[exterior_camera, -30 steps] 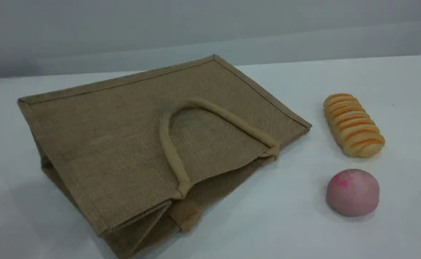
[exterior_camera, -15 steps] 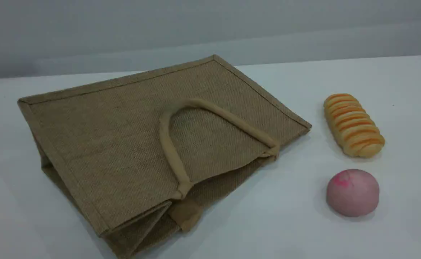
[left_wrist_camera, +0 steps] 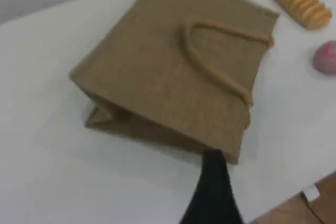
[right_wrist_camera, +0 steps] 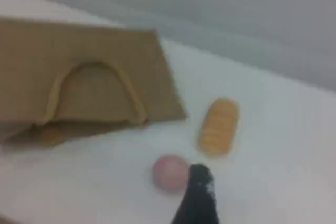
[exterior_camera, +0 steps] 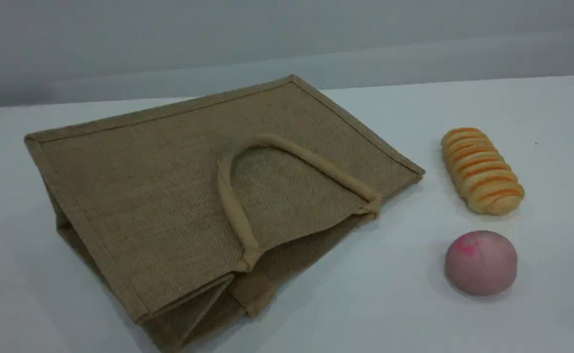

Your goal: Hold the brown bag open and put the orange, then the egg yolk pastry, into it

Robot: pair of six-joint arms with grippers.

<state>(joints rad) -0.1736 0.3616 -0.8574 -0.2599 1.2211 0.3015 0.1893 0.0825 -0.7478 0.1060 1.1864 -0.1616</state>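
Note:
The brown bag (exterior_camera: 169, 186) lies flat on its side on the white table, left of centre. One beige handle (exterior_camera: 228, 196) is folded back on its upper panel, and its mouth faces the front right, nearly flat. It also shows as the bag (left_wrist_camera: 157, 77) in the left wrist view and the bag (right_wrist_camera: 79, 61) in the right wrist view. The orange and the egg yolk pastry are out of view. Neither arm appears in the scene view. One dark fingertip (left_wrist_camera: 214, 182) of my left gripper hangs above the bag's near corner. A dark fingertip (right_wrist_camera: 197, 198) of my right gripper hovers beside the pink bun. Both hold nothing.
A long orange-striped bread roll (exterior_camera: 482, 170) lies right of the bag, with a pink round bun (exterior_camera: 481, 262) in front of it. The left wrist view shows the table's edge (left_wrist_camera: 315, 192) at the lower right.

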